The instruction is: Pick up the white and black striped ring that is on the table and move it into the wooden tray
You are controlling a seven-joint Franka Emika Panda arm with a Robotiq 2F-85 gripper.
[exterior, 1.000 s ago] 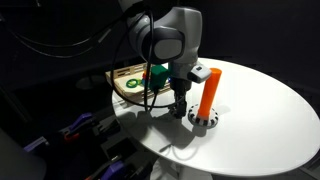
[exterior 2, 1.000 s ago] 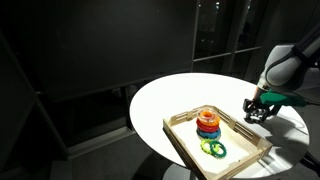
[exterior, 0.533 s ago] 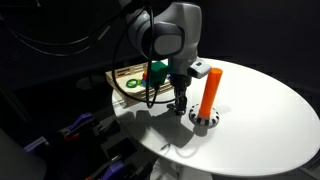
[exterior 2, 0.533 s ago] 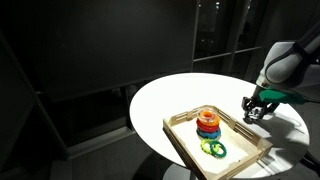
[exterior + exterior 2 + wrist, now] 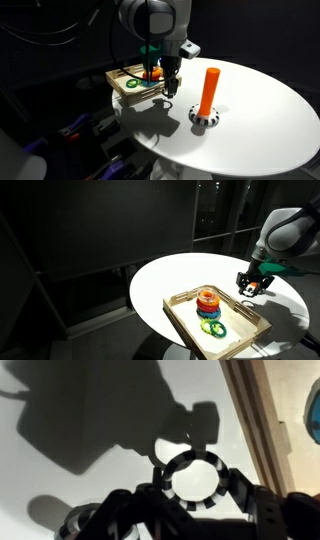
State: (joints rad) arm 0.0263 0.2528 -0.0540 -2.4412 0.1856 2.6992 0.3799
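In the wrist view my gripper (image 5: 188, 482) is shut on the white and black striped ring (image 5: 213, 464), held off the white table with its shadow below. The wooden tray's rim (image 5: 258, 420) runs along the right edge. In both exterior views the gripper (image 5: 168, 90) (image 5: 249, 288) hangs just beside the tray (image 5: 125, 92) (image 5: 235, 340), which holds a stack of coloured rings (image 5: 208, 304) and two loose rings, one green and one yellow-green. The ring is too small to make out there. The striped disc base bearing the orange peg (image 5: 208, 92) stands on the table beside the gripper.
The round white table (image 5: 270, 110) ends in a curved edge with dark surroundings all round. The striped base of the peg shows at the bottom left of the wrist view (image 5: 72, 528).
The gripper has risen and moved from beside the orange peg toward the tray, carrying the striped ring.
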